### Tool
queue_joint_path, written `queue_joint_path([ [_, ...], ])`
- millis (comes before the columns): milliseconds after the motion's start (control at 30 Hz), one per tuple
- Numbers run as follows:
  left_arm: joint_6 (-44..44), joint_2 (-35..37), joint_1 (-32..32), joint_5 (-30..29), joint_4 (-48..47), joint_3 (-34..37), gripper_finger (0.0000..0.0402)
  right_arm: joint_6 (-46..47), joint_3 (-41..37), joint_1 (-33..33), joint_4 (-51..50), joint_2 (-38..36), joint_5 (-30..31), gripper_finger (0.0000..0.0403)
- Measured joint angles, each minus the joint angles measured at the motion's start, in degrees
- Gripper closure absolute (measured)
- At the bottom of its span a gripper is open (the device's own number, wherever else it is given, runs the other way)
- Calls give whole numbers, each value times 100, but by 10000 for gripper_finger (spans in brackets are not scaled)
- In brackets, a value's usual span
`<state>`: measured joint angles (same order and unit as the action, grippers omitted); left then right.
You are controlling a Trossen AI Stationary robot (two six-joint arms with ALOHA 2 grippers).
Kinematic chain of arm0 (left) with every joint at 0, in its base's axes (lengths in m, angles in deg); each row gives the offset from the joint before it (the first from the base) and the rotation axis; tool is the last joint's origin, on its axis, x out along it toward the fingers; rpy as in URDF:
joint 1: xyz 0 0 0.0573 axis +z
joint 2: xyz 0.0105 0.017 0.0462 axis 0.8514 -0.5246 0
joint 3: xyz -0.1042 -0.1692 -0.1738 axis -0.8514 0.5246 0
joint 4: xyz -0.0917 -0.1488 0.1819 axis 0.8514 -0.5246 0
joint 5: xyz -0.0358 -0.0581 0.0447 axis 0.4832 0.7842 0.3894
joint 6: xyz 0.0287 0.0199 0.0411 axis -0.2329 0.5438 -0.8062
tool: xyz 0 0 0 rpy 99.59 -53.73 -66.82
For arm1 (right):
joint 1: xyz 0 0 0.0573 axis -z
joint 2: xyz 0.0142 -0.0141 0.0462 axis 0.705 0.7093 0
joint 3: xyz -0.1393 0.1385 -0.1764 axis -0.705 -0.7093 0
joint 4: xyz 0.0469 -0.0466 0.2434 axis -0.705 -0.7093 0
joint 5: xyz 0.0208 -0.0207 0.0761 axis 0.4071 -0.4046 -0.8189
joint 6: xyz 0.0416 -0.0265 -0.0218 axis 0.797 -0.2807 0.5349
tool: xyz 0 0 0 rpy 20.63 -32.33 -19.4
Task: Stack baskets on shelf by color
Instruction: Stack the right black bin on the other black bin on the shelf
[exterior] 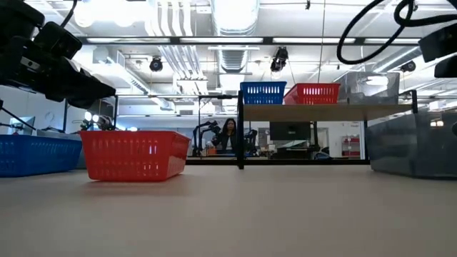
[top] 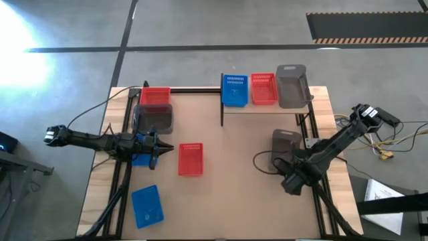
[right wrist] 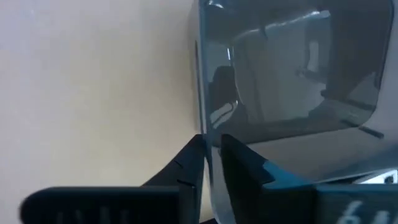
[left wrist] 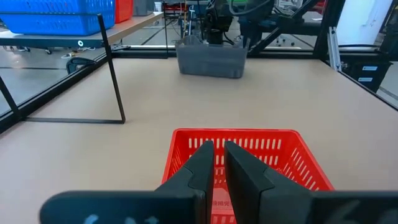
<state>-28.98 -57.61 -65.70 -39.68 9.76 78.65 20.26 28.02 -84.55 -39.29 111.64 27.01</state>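
My right gripper (top: pixel 289 175) is shut on the translucent grey basket (top: pixel 286 144) at the table's right. My left gripper (top: pixel 168 148), shut, hovers just left of a red basket (top: pixel 190 159) that stands on the table; in the left wrist view the fingers (left wrist: pixel 219 155) point over its near rim without touching. The wooden shelf (top: pixel 267 108) at the far right carries one blue (top: pixel 234 90), one red (top: pixel 263 88) and one grey basket (top: pixel 291 86) side by side. My right gripper pinches the grey basket's wall (right wrist: pixel 203 127) at the end nearest the table's near edge, one finger inside the basket and one outside. The fingers point almost straight down. In the low view the basket (exterior: pixel 414 143) seems to stand on the table.
At the table's left stand a red basket (top: pixel 155 96), a grey one (top: pixel 154 118), a blue one (top: pixel 139 159) under my left arm and another blue one (top: pixel 146 204) near the front. The shelf's black posts (top: pixel 222 100) rise mid-table. Bare tabletop (top: pixel 234 194) lies between the arms.
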Motion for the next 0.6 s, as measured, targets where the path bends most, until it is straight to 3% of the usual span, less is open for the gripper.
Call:
queue_joint_path([
  [133, 1, 0, -1, 0, 0, 0, 379, 138, 232, 0, -49, 18, 91, 295],
  [267, 1, -1, 0, 0, 0, 0, 379, 70, 547, 0, 40, 130, 610, 268],
  [367, 0, -4, -1, 0, 0, 0, 379, -89, 561, 46, 162, 251, 920, 272],
  [600, 1, 6, 0, 0, 0, 0, 379, -315, 398, 273, 219, 683, 686, 330],
])
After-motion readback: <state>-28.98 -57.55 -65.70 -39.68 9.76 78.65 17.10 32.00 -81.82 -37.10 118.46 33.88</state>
